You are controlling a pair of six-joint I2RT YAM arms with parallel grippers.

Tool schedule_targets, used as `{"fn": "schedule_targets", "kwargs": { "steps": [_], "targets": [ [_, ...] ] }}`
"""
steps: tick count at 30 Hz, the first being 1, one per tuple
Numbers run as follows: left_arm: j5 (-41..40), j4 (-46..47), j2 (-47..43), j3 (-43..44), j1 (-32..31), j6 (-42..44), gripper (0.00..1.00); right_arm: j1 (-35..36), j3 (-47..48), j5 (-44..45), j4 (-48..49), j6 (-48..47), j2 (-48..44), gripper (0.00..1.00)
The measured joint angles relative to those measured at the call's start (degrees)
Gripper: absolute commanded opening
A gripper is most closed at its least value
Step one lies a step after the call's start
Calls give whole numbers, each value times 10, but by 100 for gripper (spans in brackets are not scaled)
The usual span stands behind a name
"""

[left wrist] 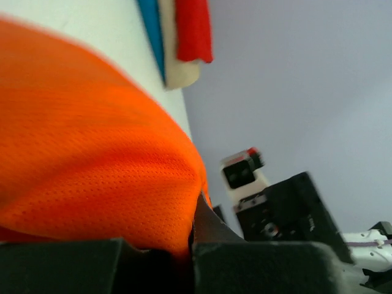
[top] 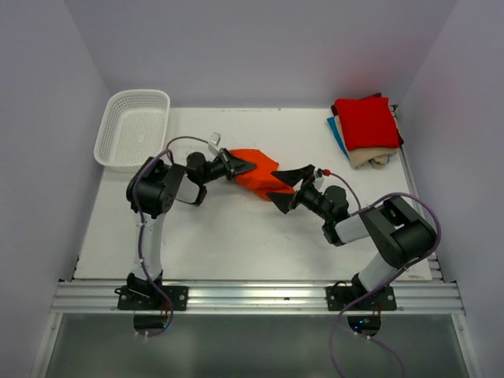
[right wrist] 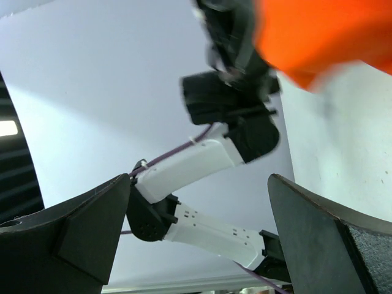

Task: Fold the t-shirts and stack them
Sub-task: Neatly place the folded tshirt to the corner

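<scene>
The bright orange t-shirt hangs bunched over the middle of the table. My left gripper is shut on its left edge; in the left wrist view the orange cloth is pinched between the jaws of the left gripper. My right gripper is open just right of the shirt. In the right wrist view this gripper is empty, and the orange shirt is above and beyond its fingers. A stack of folded shirts sits at the back right: red on top, then blue and beige.
A white mesh basket stands at the back left corner. The folded stack also shows in the left wrist view. Walls close in the table on three sides. The left arm crosses the right wrist view.
</scene>
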Motion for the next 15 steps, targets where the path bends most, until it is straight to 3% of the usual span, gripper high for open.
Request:
{"fn": "schedule_targets", "kwargs": {
  "steps": [4, 8, 12, 15],
  "targets": [
    [2, -7, -42, -135, 6, 26, 0, -9, 0, -7, 1, -24, -25, 99],
    [17, -8, -139, -235, 17, 66, 0, -15, 3, -16, -23, -64, -59, 99],
    [44, -43, -261, -273, 25, 122, 0, -20, 53, -27, -226, -182, -145, 99],
    [53, -138, -371, -275, 25, 186, 0, -22, 121, -10, -411, -287, -211, 99]
  ]
}}
